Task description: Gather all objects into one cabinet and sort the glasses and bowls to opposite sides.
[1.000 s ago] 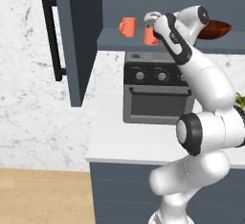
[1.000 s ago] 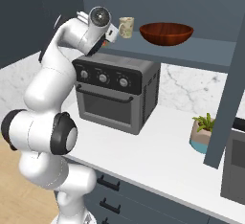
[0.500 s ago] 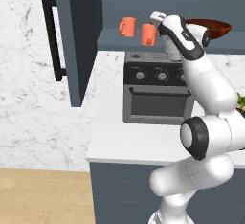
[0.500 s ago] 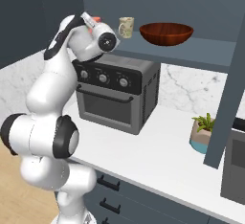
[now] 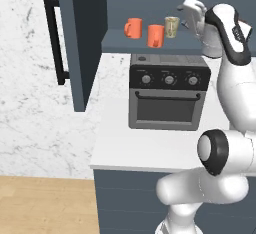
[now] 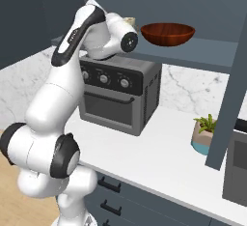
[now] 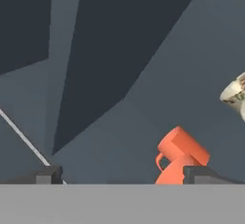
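Observation:
Two orange mugs (image 5: 132, 28) (image 5: 155, 35) and the beige cup (image 5: 171, 26) stand close together on the open cabinet's floor (image 5: 120, 40). My gripper (image 5: 190, 10) hangs open and empty just right of the cup, a little above it, touching nothing. The dark red-brown bowl (image 6: 168, 33) sits alone farther right on the same floor (image 6: 207, 53), with the cup's rim (image 6: 129, 21) peeking from behind my hand. In the hand view the open gripper (image 7: 124, 175) looks into the cabinet, with an orange mug (image 7: 182, 152) by the right fingertip (image 7: 203, 174) and the cup (image 7: 234, 94) at the right edge.
The cabinet's left door (image 5: 80, 43) stands swung open with its black bar handle (image 5: 55, 38). A black toaster oven (image 5: 167, 98) sits on the white counter right under the cabinet. A potted plant (image 6: 205, 133) stands to the right, beside another open door's edge (image 6: 231, 75).
My hand has drawn back to the right, away from the front orange mug, which now stands free beside the other one. The jaws stay open.

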